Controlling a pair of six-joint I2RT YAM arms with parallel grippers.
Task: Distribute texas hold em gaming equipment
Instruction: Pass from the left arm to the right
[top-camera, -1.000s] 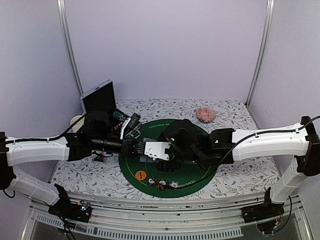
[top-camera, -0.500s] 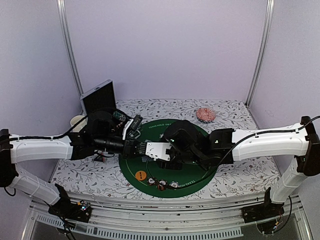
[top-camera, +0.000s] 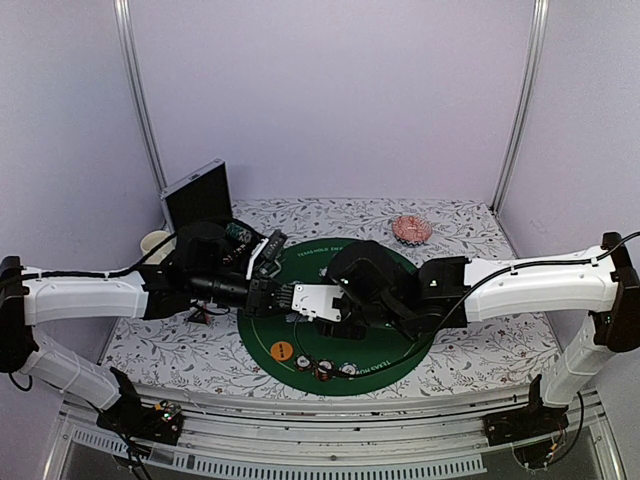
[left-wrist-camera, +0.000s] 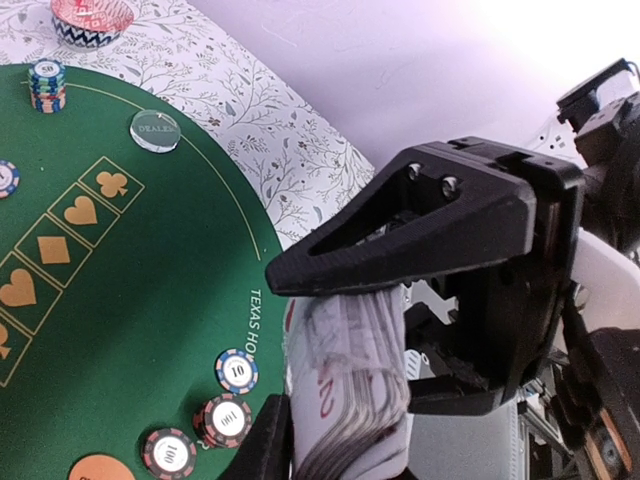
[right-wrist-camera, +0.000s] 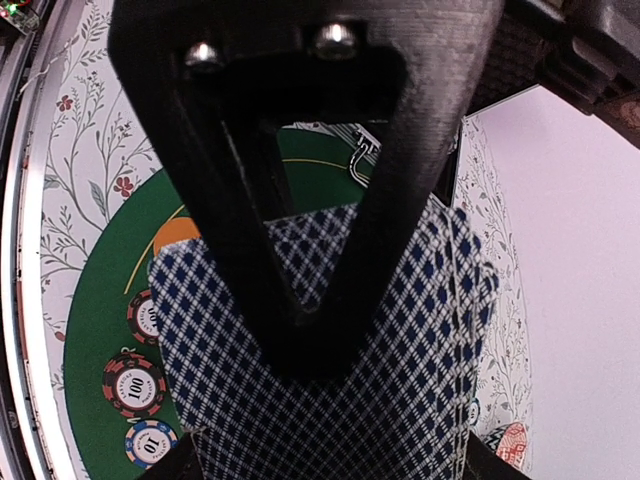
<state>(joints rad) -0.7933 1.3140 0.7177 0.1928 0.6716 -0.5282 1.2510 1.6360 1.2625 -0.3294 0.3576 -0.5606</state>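
Note:
The deck of blue-grey-backed playing cards (top-camera: 313, 299) hangs above the green mat (top-camera: 400, 345). My left gripper (top-camera: 285, 296) is shut on it from the left, and its finger (left-wrist-camera: 264, 440) lies across the card backs. My right gripper (top-camera: 336, 310) is shut on the deck's other end. Its fingers hold the deck by its opposite edges. Striped chips (left-wrist-camera: 238, 370) and an orange disc (top-camera: 283, 350) lie on the mat's near edge. A chip stack (left-wrist-camera: 47, 85) and a pale dealer disc (left-wrist-camera: 156, 129) lie farther back.
A pink patterned dish (top-camera: 411, 229) stands at the back right of the flowered tablecloth. A dark open case (top-camera: 197, 193) and a white mug (top-camera: 153, 242) stand at the back left. Both arms cross low over the mat.
My left gripper has shifted slightly to the right. Nothing on the mat has moved.

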